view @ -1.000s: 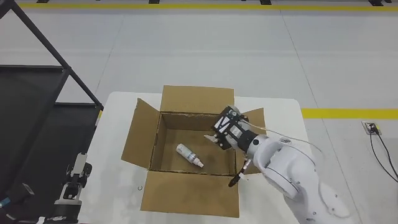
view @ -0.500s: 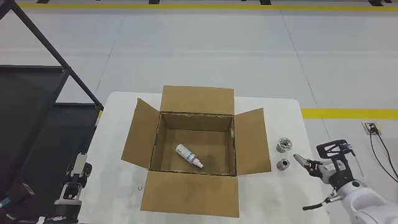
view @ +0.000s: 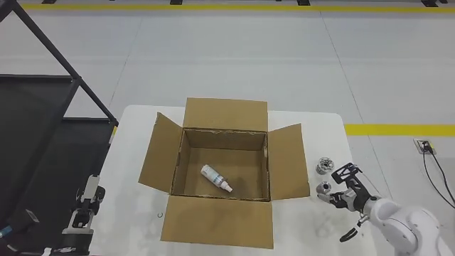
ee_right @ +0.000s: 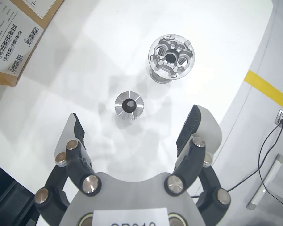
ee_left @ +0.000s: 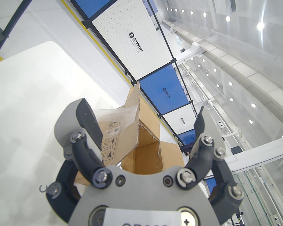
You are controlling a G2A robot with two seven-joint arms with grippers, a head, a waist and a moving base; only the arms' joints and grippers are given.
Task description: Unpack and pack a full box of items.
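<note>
A small metal part (view: 323, 188) and a bigger metal part (view: 325, 164) stand on the table (view: 135, 178), right beside the box (view: 217, 220). The right gripper (view: 340, 183) hangs just by the small one, its fingers spread wide and holding nothing. One little bottle (view: 216, 178) lies in the box, so I think the packing has begun. Now the metal parts must go back in. The left gripper (ee_left: 143, 110) sits on the other side of the box, also spread wide and empty.
</note>
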